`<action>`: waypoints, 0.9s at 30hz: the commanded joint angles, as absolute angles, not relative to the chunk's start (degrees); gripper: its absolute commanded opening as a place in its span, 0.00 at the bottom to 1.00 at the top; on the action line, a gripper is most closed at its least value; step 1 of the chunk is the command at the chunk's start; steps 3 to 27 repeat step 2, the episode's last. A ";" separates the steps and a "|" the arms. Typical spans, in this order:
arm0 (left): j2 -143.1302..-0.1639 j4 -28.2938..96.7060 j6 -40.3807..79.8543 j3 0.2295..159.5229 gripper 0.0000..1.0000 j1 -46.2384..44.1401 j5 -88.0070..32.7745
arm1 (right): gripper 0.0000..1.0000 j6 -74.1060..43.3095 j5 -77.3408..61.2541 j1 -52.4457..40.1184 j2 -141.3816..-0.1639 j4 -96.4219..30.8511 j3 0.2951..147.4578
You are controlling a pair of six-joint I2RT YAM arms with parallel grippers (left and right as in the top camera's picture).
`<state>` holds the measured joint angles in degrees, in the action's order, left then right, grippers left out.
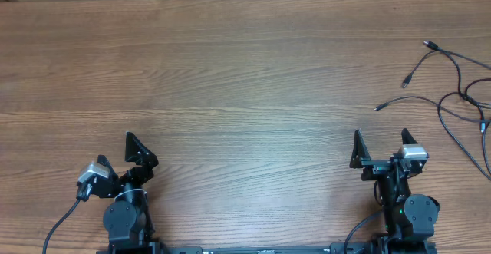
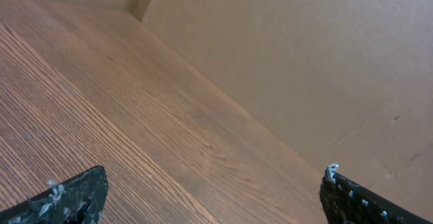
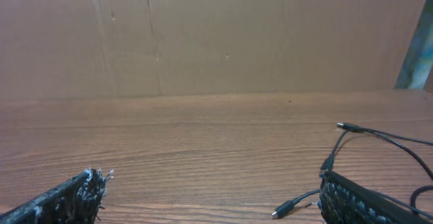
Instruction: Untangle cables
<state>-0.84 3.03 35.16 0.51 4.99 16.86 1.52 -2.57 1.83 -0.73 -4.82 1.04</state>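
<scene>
The cables (image 1: pixel 460 97) are thin black cords lying tangled at the far right of the wooden table, with small plugs pointing left. They also show at the right of the right wrist view (image 3: pixel 369 137), one plug close to the right finger. My right gripper (image 1: pixel 383 140) is open and empty at the front right, short of the cables; its fingers frame bare wood in the right wrist view (image 3: pixel 213 197). My left gripper (image 1: pixel 140 148) is open and empty at the front left, far from the cables; in the left wrist view (image 2: pixel 213 193) only bare wood lies between its fingers.
A brown cardboard wall (image 3: pixel 216 34) stands along the table's far edge. The wooden table (image 1: pixel 230 70) stretches between both arms. Thin black wires (image 1: pixel 61 227) run from the grippers toward the front edge.
</scene>
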 commanded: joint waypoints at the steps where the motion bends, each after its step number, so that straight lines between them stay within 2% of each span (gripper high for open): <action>1: -0.21 2.98 34.26 0.30 1.00 5.21 16.67 | 1.00 1.58 -2.26 2.11 -0.16 -4.67 0.45; 27: -0.21 2.98 34.26 0.30 1.00 5.21 16.67 | 1.00 1.58 -2.26 2.11 -0.16 -4.67 0.45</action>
